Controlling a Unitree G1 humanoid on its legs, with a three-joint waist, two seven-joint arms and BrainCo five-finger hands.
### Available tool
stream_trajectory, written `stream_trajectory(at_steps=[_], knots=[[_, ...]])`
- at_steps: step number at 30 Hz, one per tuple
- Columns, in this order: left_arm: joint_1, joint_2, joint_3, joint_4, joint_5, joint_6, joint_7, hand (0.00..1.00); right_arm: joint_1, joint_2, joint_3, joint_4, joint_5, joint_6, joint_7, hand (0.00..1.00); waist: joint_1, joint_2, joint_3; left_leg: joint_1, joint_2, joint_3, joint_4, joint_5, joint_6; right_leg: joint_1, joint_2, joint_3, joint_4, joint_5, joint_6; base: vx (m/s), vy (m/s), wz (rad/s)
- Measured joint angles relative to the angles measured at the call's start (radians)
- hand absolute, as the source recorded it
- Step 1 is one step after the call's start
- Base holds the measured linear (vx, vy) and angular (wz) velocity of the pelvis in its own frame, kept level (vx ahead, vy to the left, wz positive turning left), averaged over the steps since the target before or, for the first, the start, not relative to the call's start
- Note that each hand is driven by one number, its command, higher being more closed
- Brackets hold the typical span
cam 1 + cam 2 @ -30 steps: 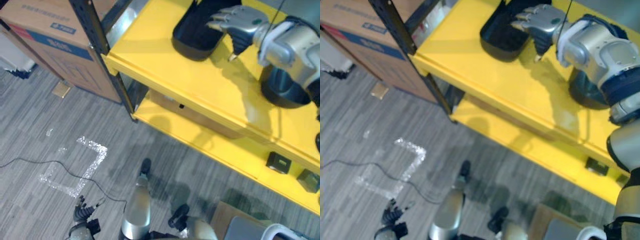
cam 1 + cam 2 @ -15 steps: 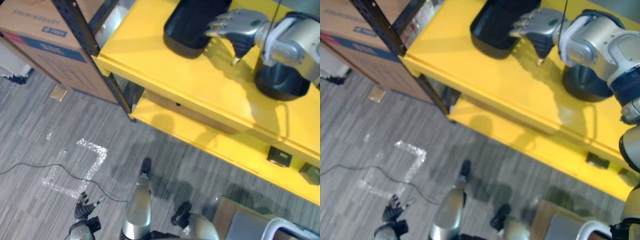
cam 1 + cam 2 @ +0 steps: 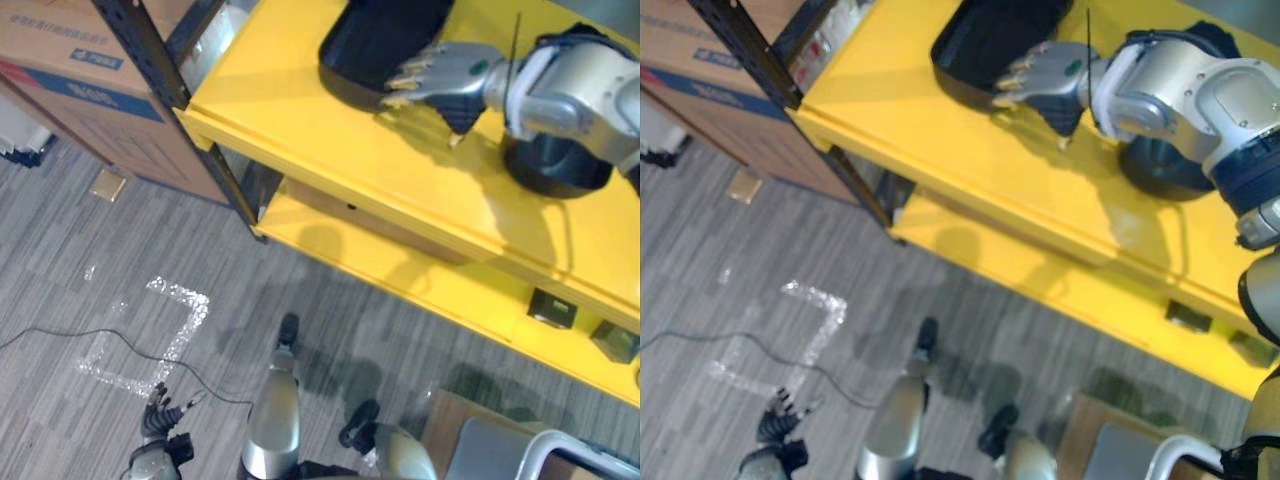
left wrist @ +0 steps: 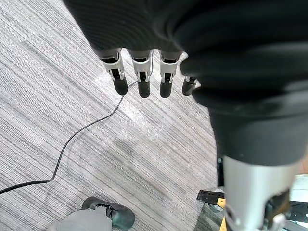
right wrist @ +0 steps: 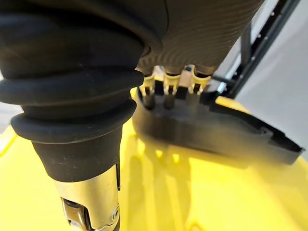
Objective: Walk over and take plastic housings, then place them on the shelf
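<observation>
Housing: I see one long black plastic housing (image 3: pixel 375 40), shaped like a shallow tray, lying flat on the top board of the yellow metal shelf (image 3: pixel 330 140), toward its far side.
Second housing: another long black plastic housing (image 3: pixel 560 170) stands on the same board, well apart from the first one, and my right arm covers part of it.
Right robot hand: the right robot hand (image 3: pixel 455 72) is stretched out over the top board. It is released, with the fingers (image 5: pixel 166 91) straight and a little spread. The tips are at the near rim of the first long black plastic housing, but I cannot tell if they press on it. Nothing is held in this hand.
Left robot hand: the left robot hand (image 3: pixel 158 420) hangs low beside the body, above the grey carpet floor (image 3: pixel 60 280). Its fingers (image 4: pixel 139 82) are relaxed and almost straight, and it holds nothing.
Lower board: two small dark boxes (image 3: pixel 552 308) (image 3: pixel 613 340) sit near the front edge of the lower yellow board (image 3: pixel 400 270).
Frame: a black metal post (image 3: pixel 150 55) carries the left corner of the shelf.
Surroundings: a brown cardboard box (image 3: pixel 70 60) stands just behind the post, and a white tape mark (image 3: pixel 180 290) lies on the carpet in front of the shelf.
</observation>
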Motion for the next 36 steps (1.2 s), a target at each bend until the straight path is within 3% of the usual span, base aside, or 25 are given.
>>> stream_trajectory(at_steps=[10,15,29,33,36], knots=[[0.0,0.0,0.0,0.0,0.007,0.016,-0.007,0.0,0.006,0.0,0.0,0.0,0.0,-0.007,0.01,0.0,0.0,-0.003,0.001,-0.005,0.004,0.001,0.0,0.001,-0.002,-0.008,0.003,0.004,0.003,0.0,0.0,0.0,0.0,0.0],[0.0,0.004,0.002,0.0,0.008,0.02,-0.008,0.0,0.027,-0.004,-0.002,0.0,-0.001,-0.007,0.012,0.0,-0.002,-0.025,0.013,-0.005,0.006,0.005,0.0,0.002,-0.002,-0.014,0.004,0.015,0.008,0.0,0.0,0.0,0.0,-0.02],[0.0,0.006,0.001,0.001,0.01,0.022,-0.006,0.0,0.08,-0.034,-0.026,-0.073,-0.001,-0.006,0.054,0.0,-0.005,-0.036,0.007,0.003,0.009,0.03,0.0,0.003,-0.004,-0.028,0.002,0.038,0.021,0.001,-0.001,-0.01,-0.01,-0.04],[0.0,0.006,0.0,0.001,0.036,0.025,-0.006,0.0,0.098,-0.034,-0.045,-0.078,-0.041,-0.001,0.018,0.0,-0.01,-0.039,0.005,0.006,0.01,0.033,0.0,0.003,-0.004,-0.028,0.001,0.042,0.024,0.001,-0.001,0.0,-0.007,-0.02],[0.0,0.006,-0.002,0.001,0.036,0.025,-0.005,0.0,0.12,-0.034,-0.058,-0.078,-0.132,0.044,-0.121,0.0,-0.013,-0.039,0.005,0.007,0.01,0.033,0.0,0.003,-0.004,-0.029,0.0,0.043,0.029,0.001,-0.001,-0.01,-0.006,0.0]])
